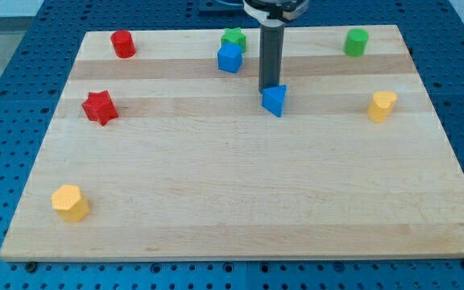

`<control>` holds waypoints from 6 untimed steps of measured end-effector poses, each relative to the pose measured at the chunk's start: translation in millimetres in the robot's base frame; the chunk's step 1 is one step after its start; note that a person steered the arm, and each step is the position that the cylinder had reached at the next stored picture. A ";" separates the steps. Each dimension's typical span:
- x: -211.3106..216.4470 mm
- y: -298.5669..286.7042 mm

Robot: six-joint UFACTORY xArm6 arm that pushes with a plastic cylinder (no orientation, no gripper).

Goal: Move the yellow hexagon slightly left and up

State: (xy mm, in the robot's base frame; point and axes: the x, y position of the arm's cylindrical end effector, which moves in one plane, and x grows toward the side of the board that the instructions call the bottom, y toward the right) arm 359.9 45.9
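Observation:
The yellow hexagon point(70, 202) lies near the board's bottom left corner. My tip point(270, 89) is far from it, in the upper middle of the board, right behind the top edge of a blue triangle block point(275, 101) and seemingly touching it. The dark rod rises straight up from there to the view's top.
A red star point(99, 107) at left, a red cylinder point(122, 43) top left, a blue cube point(229, 58) with a green star point(234, 38) behind it top middle, a green cylinder point(356, 42) top right, a yellow block point(382, 105) at right. The wooden board point(232, 193) has edges all round.

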 end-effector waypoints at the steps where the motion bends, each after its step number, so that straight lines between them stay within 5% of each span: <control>1: 27.4 1.7; 4: 48.3 79.6; 6: 63.6 76.6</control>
